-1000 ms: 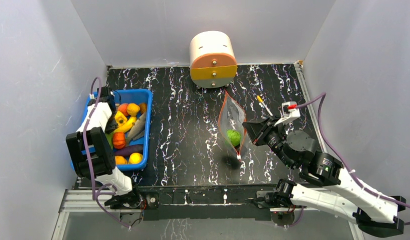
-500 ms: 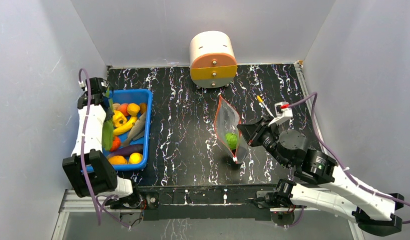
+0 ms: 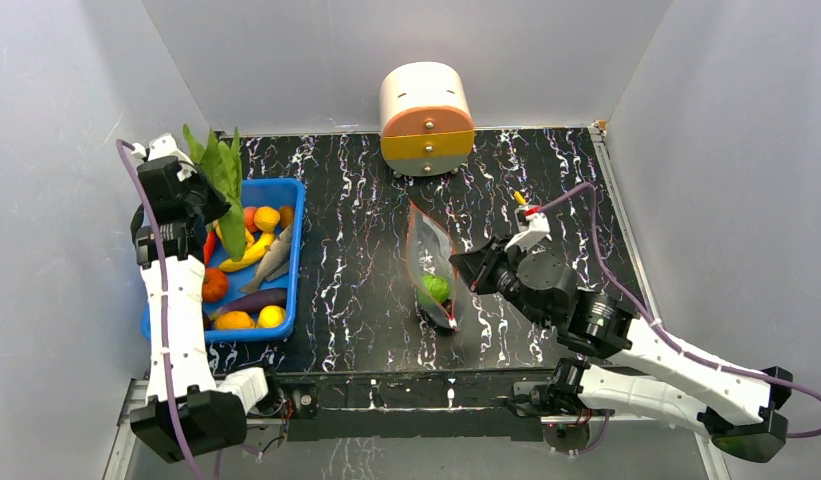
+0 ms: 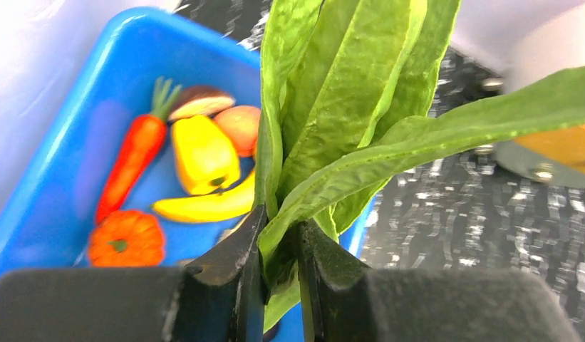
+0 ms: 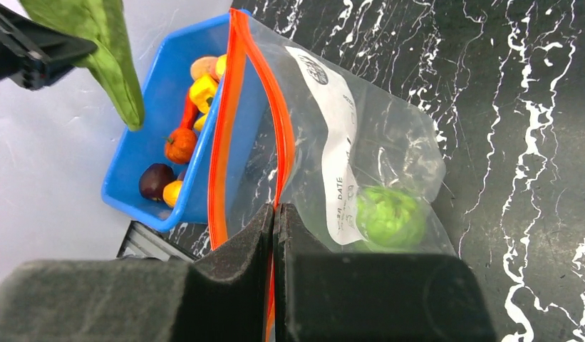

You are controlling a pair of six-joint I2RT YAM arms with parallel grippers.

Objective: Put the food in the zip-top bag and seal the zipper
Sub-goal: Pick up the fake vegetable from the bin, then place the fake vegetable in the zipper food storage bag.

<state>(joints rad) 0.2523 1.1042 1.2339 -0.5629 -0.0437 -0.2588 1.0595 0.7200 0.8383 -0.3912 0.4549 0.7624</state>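
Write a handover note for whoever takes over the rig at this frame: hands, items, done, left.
Left hand: shut on the long leafy green toy vegetable, raised above the blue plastic bin.
Right hand: shut on the red-orange zipper strip of the clear crinkly zip-top bag, mouth open.
Done: round green toy cabbage is inside the bag.
Left: bag the leafy green and the other toy food in the bin, then seal the zipper.

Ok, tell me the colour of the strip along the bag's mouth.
Red-orange. The strip on the bag shows best in the right wrist view.
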